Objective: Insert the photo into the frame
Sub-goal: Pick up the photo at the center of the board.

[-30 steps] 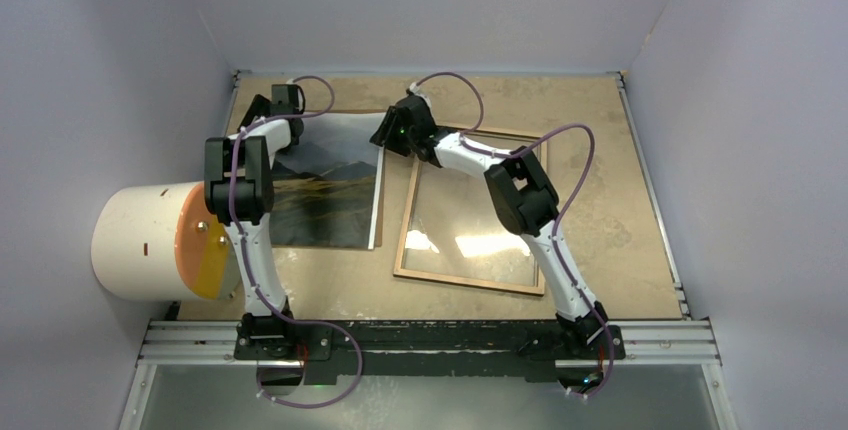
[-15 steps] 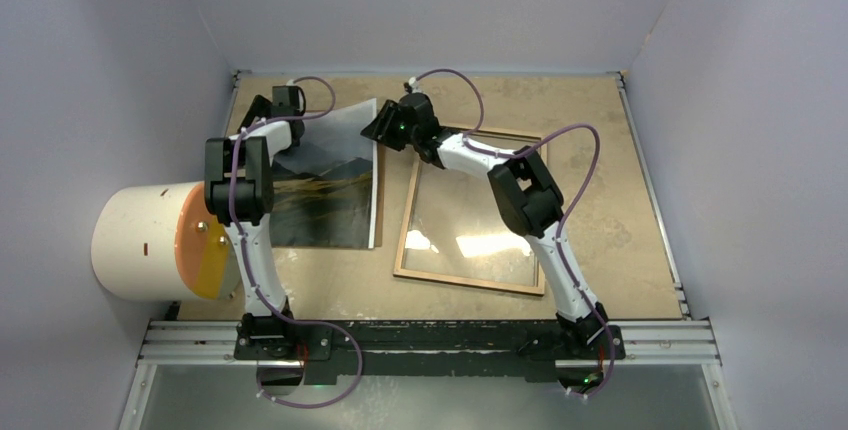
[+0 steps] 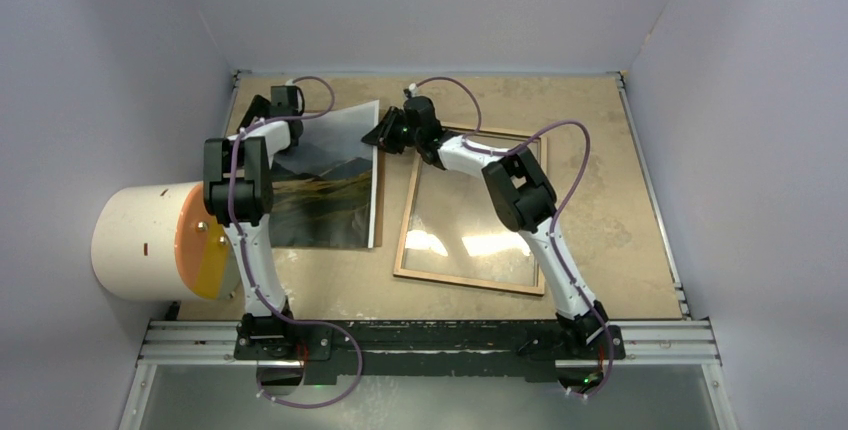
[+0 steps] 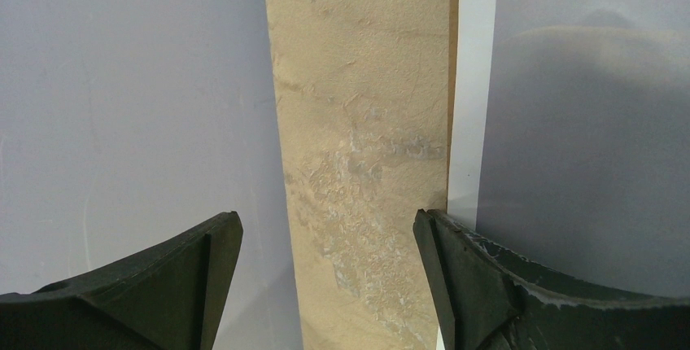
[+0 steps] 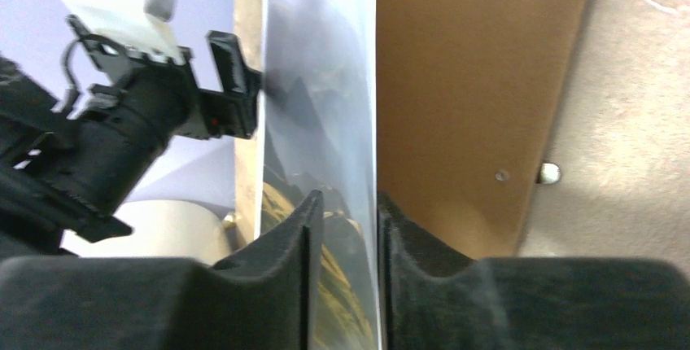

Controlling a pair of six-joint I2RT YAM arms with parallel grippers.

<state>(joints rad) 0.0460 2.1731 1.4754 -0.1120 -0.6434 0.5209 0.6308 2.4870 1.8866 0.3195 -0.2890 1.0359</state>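
Note:
The photo (image 3: 325, 185) lies at the left of the table, its far right corner raised. My right gripper (image 3: 383, 132) is at that corner. In the right wrist view its jaws (image 5: 345, 199) stand narrowly apart astride the photo's right edge (image 5: 321, 81), and a gap shows between them. My left gripper (image 3: 262, 108) is wide open at the photo's far left corner. In the left wrist view (image 4: 328, 224) one finger (image 4: 456, 269) touches the photo's white edge (image 4: 472, 81). The frame (image 3: 468, 283) lies wood-brown back up at centre right, its clear pane showing.
A brown backing board (image 5: 472, 106) lies under the lifted photo. A white cylinder with an orange end (image 3: 150, 240) sits at the left edge by the left arm. Walls enclose the table on three sides. The metal rail (image 3: 430, 335) runs along the near edge.
The photo's far right corner has risen off the table over the last second. My right gripper has shifted slightly to the left at that corner. The left arm has not moved.

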